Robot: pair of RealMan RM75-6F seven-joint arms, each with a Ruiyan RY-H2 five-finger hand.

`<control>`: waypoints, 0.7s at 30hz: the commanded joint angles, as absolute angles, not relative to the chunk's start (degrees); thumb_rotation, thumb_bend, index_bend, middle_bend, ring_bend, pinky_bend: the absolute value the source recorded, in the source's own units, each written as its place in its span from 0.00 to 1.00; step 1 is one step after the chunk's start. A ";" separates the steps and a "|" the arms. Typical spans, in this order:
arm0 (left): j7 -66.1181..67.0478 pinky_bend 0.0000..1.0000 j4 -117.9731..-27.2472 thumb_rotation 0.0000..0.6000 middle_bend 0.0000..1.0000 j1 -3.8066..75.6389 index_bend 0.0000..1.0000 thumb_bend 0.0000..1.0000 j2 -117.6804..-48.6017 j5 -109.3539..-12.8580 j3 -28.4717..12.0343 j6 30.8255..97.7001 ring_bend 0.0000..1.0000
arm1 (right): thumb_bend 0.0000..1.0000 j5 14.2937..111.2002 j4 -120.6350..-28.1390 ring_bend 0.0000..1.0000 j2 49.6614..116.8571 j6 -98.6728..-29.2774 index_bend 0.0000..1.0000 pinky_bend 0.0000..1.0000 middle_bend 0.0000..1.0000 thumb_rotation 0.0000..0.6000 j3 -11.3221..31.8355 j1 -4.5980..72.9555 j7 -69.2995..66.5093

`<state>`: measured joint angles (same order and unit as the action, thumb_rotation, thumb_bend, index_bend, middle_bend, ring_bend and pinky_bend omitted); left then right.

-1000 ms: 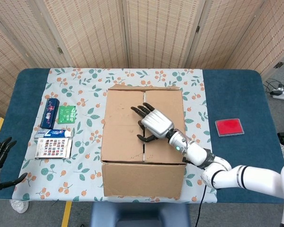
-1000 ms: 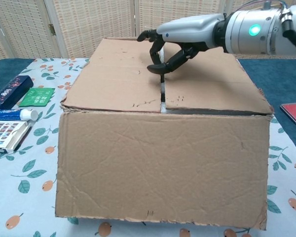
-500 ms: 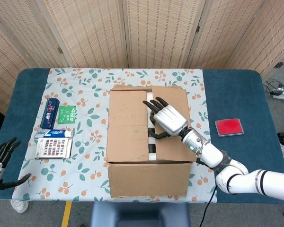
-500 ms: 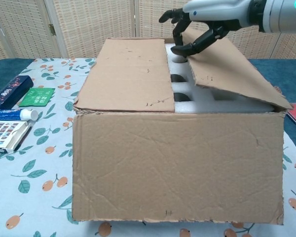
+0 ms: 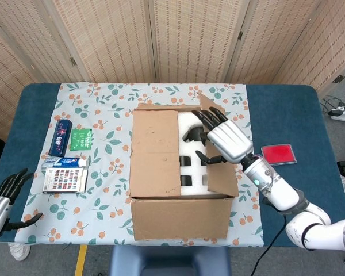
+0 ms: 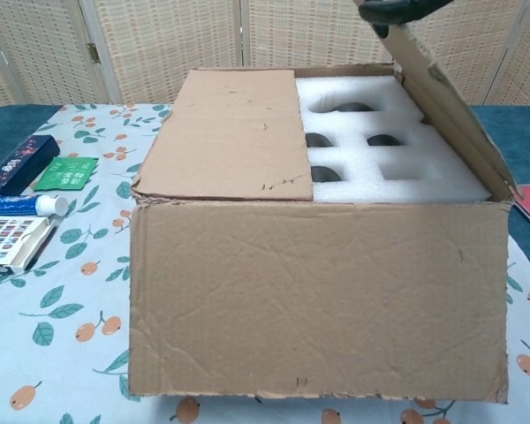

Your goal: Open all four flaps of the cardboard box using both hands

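The cardboard box point(image 5: 181, 217) stands mid-table on the flowered cloth. Its left top flap point(image 5: 155, 150) lies flat and closed. My right hand point(image 5: 227, 141) grips the right top flap point(image 5: 223, 179) at its free edge and holds it tilted up steeply. White foam point(image 5: 191, 168) with dark cut-outs shows beneath. In the chest view the raised flap point(image 6: 450, 102) slants up to the right, with only the right hand's dark fingertips point(image 6: 393, 9) at its top edge. My left hand point(image 5: 3, 200) hovers open over the table's near left corner, far from the box.
Left of the box lie a blue carton point(image 5: 60, 138), a green packet point(image 5: 80, 139), a toothpaste tube point(image 5: 66, 163) and a colourful flat box point(image 5: 63, 179). A red flat object point(image 5: 278, 154) sits on the blue table at the right.
My right hand has swung the right flap from flat to steeply raised, moving right and up. The foam insert came into view. The box shifted slightly. The left hand barely moved.
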<state>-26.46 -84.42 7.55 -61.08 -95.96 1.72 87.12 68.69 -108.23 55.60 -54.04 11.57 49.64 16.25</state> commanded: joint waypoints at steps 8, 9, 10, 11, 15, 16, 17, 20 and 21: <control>-23.70 0.00 -84.77 1.00 0.00 8.33 0.02 0.24 -62.05 -94.73 1.18 85.94 0.00 | 0.49 76.84 -111.77 0.00 46.91 -60.67 0.54 0.00 0.00 0.37 10.23 41.47 8.66; -23.40 0.00 -84.93 1.00 0.00 8.35 0.02 0.24 -62.12 -94.49 1.06 85.90 0.00 | 0.49 78.14 -111.66 0.00 45.89 -61.74 0.54 0.00 0.00 0.37 9.78 40.12 7.17; -23.20 0.00 -85.02 1.00 0.00 8.41 0.02 0.24 -62.15 -94.37 1.02 85.79 0.00 | 0.49 79.08 -111.50 0.00 45.12 -62.56 0.54 0.00 0.00 0.37 9.39 39.08 6.17; -23.09 0.00 -85.14 1.00 0.00 8.46 0.02 0.24 -62.18 -94.24 0.96 85.71 0.00 | 0.49 79.96 -111.27 0.00 44.38 -63.40 0.54 0.00 0.00 0.37 8.99 38.03 5.19; -21.94 0.00 -85.55 1.00 0.00 8.91 0.02 0.24 -62.43 -94.02 0.83 85.05 0.00 | 0.49 83.29 -109.81 0.00 41.19 -66.90 0.53 0.00 0.00 0.37 6.67 32.97 0.87; -21.62 0.00 -85.64 1.00 0.00 9.01 0.02 0.24 -62.51 -94.00 0.81 84.89 0.00 | 0.49 83.84 -109.36 0.00 40.70 -67.52 0.53 0.00 0.00 0.37 6.05 31.87 0.02; -21.21 0.00 -85.76 1.00 0.00 9.14 0.02 0.24 -62.66 -93.99 0.79 84.74 0.00 | 0.49 84.50 -108.72 0.00 40.21 -68.25 0.53 0.00 0.00 0.37 5.22 30.43 -1.13; -19.95 0.00 -86.03 1.00 0.00 9.53 0.02 0.24 -63.03 -94.05 0.84 84.09 0.00 | 0.49 86.06 -106.61 0.01 39.89 -69.76 0.53 0.00 0.00 0.37 3.41 27.39 -3.84; -19.56 0.00 -86.12 1.00 0.00 9.66 0.02 0.24 -63.14 -94.16 0.88 83.92 0.00 | 0.49 86.50 -105.89 0.01 40.04 -70.29 0.52 0.00 0.00 0.37 3.04 26.62 -4.64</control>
<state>-19.89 -85.98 9.47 -62.96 -94.07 0.85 84.16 85.31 -107.29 40.39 -69.05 4.19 28.14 -3.17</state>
